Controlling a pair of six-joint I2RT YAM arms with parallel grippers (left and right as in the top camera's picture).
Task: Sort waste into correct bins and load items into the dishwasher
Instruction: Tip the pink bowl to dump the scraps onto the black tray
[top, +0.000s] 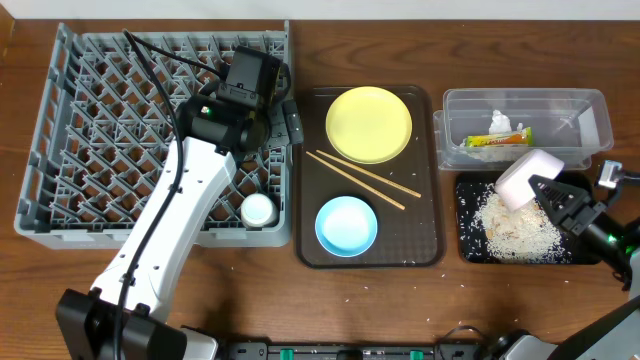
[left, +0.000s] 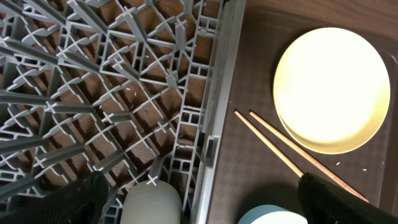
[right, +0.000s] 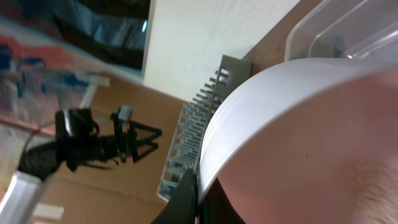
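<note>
white bowl (top: 528, 178): it's tipped up in your right end effector (top: 545, 192), with the black tray (top: 470, 250) and rice (top: 515, 232) just below
right grip: pinched tight on the bowl's thin rim
handling: my guess is light, stiff and glossy, so it could swivel or slip in a rim pinch. Move it gently
left end effector (left: 199, 206): spread wide, holding nothing, small white cup (left: 152, 202) just beneath it in the dish rack (left: 93, 93)
</note>
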